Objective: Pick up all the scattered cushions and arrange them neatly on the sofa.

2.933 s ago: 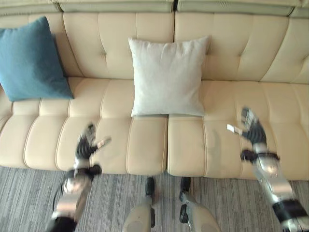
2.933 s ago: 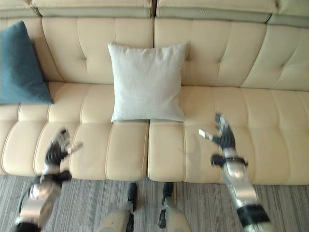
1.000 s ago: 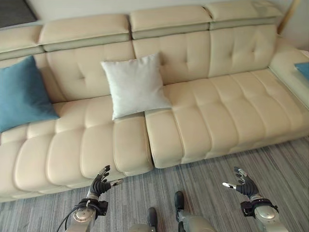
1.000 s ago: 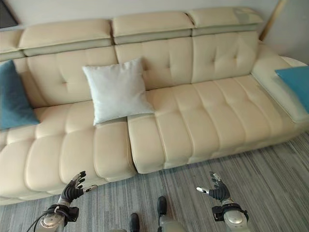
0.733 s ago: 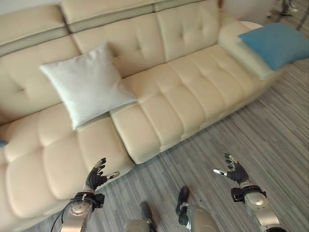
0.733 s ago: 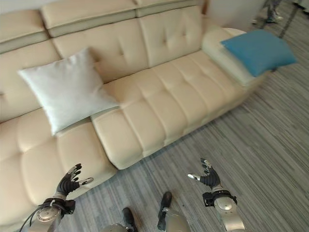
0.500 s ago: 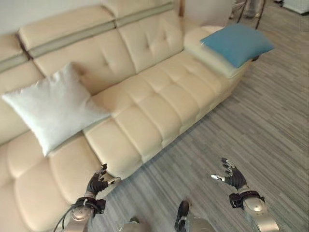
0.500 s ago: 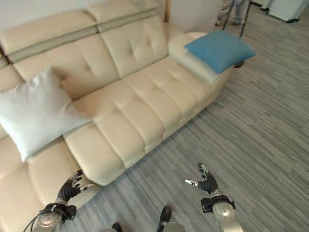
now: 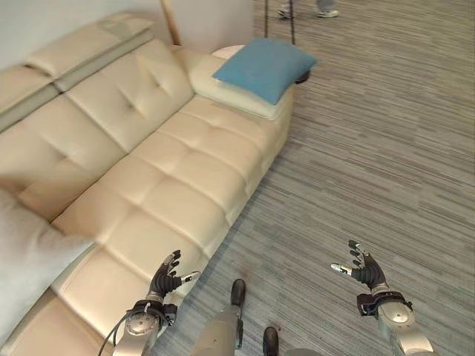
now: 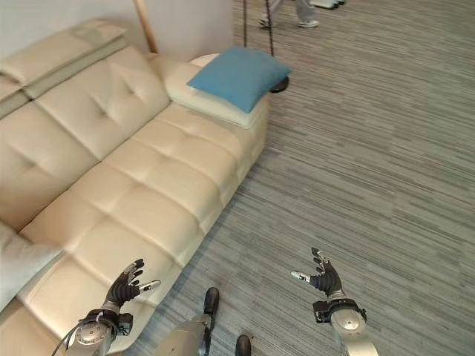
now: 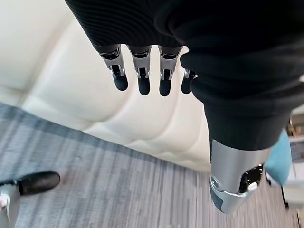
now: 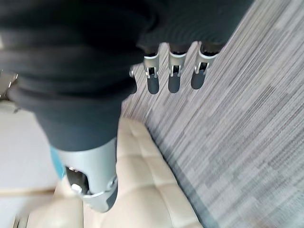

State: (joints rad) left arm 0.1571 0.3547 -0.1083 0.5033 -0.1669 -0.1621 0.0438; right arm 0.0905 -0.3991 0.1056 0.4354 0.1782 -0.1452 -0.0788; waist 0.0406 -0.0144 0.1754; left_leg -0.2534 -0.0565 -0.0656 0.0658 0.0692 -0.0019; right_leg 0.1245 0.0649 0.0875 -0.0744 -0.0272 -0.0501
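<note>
A blue cushion (image 9: 264, 68) lies flat on the far armrest end of the cream sofa (image 9: 141, 193). A pale grey cushion (image 9: 26, 267) leans on the sofa seat at the near left. My left hand (image 9: 165, 282) hangs open over the sofa's front edge, holding nothing. Over the striped carpet my right hand (image 9: 364, 271) is open too, far from both cushions. In the left wrist view the left hand's fingers (image 11: 140, 71) are straight above the sofa seat. Straight fingers (image 12: 172, 71) of the right hand point at the carpet in its own wrist view.
Grey striped carpet (image 9: 371, 148) spreads to the right of the sofa. A person's legs and shoes (image 9: 304, 9) stand at the far end of the room. A wooden pole (image 9: 171, 22) leans behind the sofa's far end.
The camera has swung to the right: the sofa and grey cushion slid left and the blue cushion now sits near the top middle. Both hands stay open and empty.
</note>
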